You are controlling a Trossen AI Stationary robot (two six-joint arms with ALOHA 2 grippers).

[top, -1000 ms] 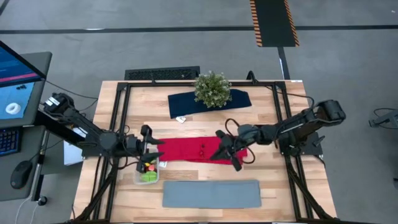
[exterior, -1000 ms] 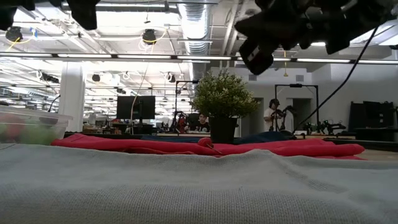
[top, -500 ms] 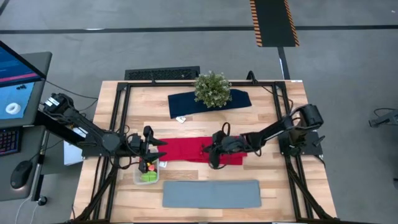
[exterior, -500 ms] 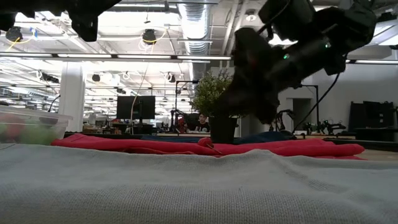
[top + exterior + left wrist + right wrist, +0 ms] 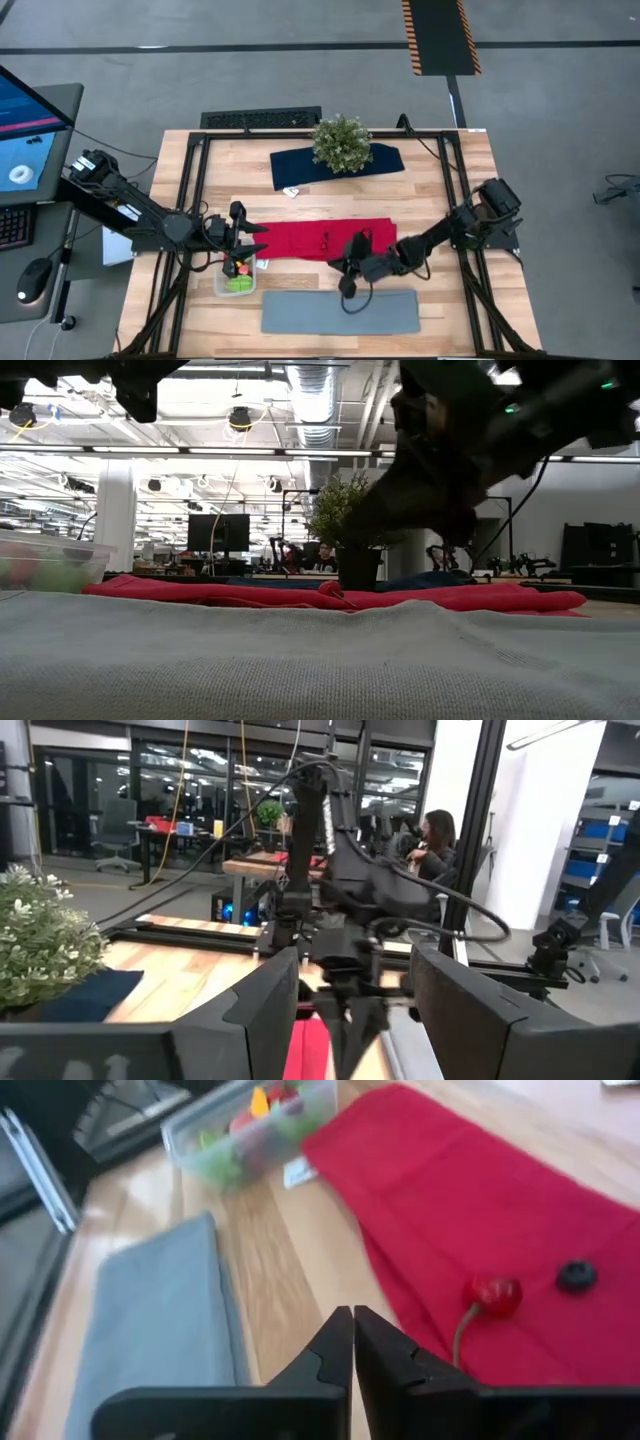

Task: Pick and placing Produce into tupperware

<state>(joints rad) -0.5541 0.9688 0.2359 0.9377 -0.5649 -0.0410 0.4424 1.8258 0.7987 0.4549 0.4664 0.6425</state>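
A wooden table (image 5: pixel 440 165) in an open workshop hall carries a red cloth (image 5: pixel 300 240) across its middle, a grey mat (image 5: pixel 340 311) along the near edge and a potted plant (image 5: pixel 341 143) on a dark blue cloth (image 5: pixel 300 167) at the far side. The right gripper (image 5: pixel 348 281) reaches low over the bare wood between the red cloth and the grey mat, its two fingers (image 5: pixel 338 1342) pressed together with nothing between them. A red cherry (image 5: pixel 494 1292) with a thin stem and a dark berry (image 5: pixel 575 1275) lie on the red cloth, just beyond those fingertips. The clear plastic container (image 5: pixel 236 276) sits by the left end of the red cloth, already holding green, yellow and red toy produce (image 5: pixel 245 1135). The left gripper (image 5: pixel 252 240) hangs above the container with its fingers (image 5: pixel 268 1005) spread apart and empty. People show at desks in the hall behind.
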